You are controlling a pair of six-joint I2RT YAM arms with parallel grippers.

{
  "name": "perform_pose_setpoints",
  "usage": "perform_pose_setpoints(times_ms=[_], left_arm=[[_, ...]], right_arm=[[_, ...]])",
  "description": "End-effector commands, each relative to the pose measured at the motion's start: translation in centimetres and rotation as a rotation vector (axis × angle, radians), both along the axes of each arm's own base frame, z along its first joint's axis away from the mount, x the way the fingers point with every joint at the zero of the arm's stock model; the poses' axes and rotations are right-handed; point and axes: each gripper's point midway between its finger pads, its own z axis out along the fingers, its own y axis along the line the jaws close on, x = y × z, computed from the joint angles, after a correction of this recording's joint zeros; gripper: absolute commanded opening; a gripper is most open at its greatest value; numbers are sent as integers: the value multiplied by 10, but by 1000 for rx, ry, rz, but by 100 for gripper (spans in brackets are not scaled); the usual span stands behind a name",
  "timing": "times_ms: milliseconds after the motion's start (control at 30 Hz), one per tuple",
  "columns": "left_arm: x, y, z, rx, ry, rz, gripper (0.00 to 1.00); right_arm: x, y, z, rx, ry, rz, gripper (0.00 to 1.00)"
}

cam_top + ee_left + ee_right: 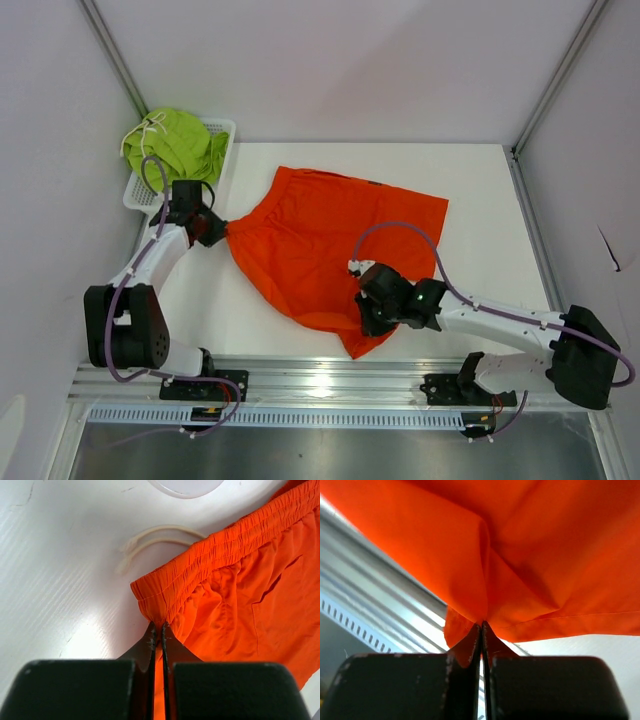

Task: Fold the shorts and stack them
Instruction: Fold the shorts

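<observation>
The orange shorts [320, 235] lie spread over the middle of the white table. My left gripper [218, 229] is shut on the waistband's corner [155, 611] at the cloth's left edge. A white drawstring [150, 537] lies loose on the table beyond the waistband. My right gripper [366, 315] is shut on a fold near the hem [485, 605] at the near side, holding that part lifted above the table. The lime green shorts [178, 140] sit bunched in the white mesh basket [225, 128] at the far left, with their white drawstring showing.
The basket stands against the left wall. A metal rail [330, 385] runs along the table's near edge under my right gripper. Grey walls close in the left, back and right sides.
</observation>
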Motion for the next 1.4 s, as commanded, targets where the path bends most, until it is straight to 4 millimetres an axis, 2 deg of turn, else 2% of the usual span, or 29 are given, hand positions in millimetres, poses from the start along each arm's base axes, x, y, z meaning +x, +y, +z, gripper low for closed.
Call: perform_pose_setpoints(times_ms=[0, 133, 200, 300, 400, 500, 600, 733, 933, 1033, 1133, 1333, 1367], left_arm=[[10, 10, 19, 31, -46, 33, 0], [10, 14, 25, 45, -64, 39, 0], [9, 15, 28, 45, -63, 42, 0], [8, 16, 27, 46, -50, 43, 0], [8, 16, 25, 43, -41, 43, 0], [7, 16, 23, 43, -35, 42, 0], [4, 18, 18, 43, -18, 49, 0], [3, 17, 15, 28, -18, 47, 0], [-10, 16, 14, 14, 5, 61, 0], [-22, 15, 14, 6, 15, 80, 0], [-33, 12, 11, -8, 26, 81, 0], [-51, 10, 27, -34, 6, 107, 0], [-52, 10, 36, -33, -11, 110, 0]], right_arm=[[-20, 21, 15, 83, -23, 145, 0], [-61, 33, 25, 103, -37, 310, 0], [-83, 37, 23, 97, -37, 378, 0], [-99, 39, 14, 80, -23, 438, 0], [-102, 41, 1, 45, -8, 452, 0], [-95, 42, -9, 9, -29, 435, 0], [-92, 46, -10, 14, -36, 430, 0], [-94, 49, -4, 34, -47, 444, 0], [-118, 49, 13, 74, -55, 519, 0], [-119, 43, 14, 34, -71, 485, 0], [-101, 37, 22, 23, -141, 389, 0], [-61, 23, 71, 118, -251, 203, 0], [-58, 21, 80, 128, -256, 189, 0]])
